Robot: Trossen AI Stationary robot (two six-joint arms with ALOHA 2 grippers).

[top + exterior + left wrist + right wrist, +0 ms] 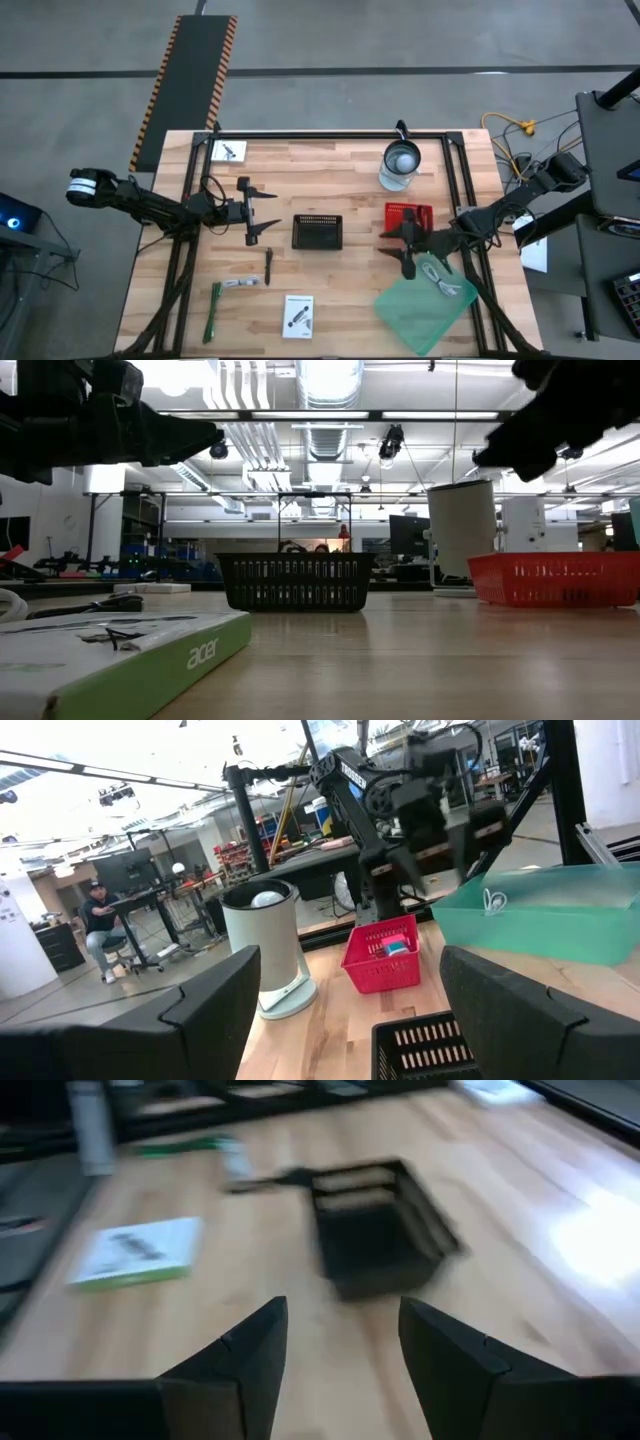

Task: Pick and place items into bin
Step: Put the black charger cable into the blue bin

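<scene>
Basket (317, 232) lies between both open end effectors.

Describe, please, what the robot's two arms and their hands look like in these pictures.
Both arms are dark, slender and jointed. The left arm carries a white band near its base. Each hand, left hand and right hand, ends in two black, flat, tapered fingers. Thin dark cables loop along the left arm.

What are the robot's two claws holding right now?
Nothing. The left gripper hangs open above the table beside the black basket, and the right gripper is open too, with only bare wood showing between its jaws.
</scene>
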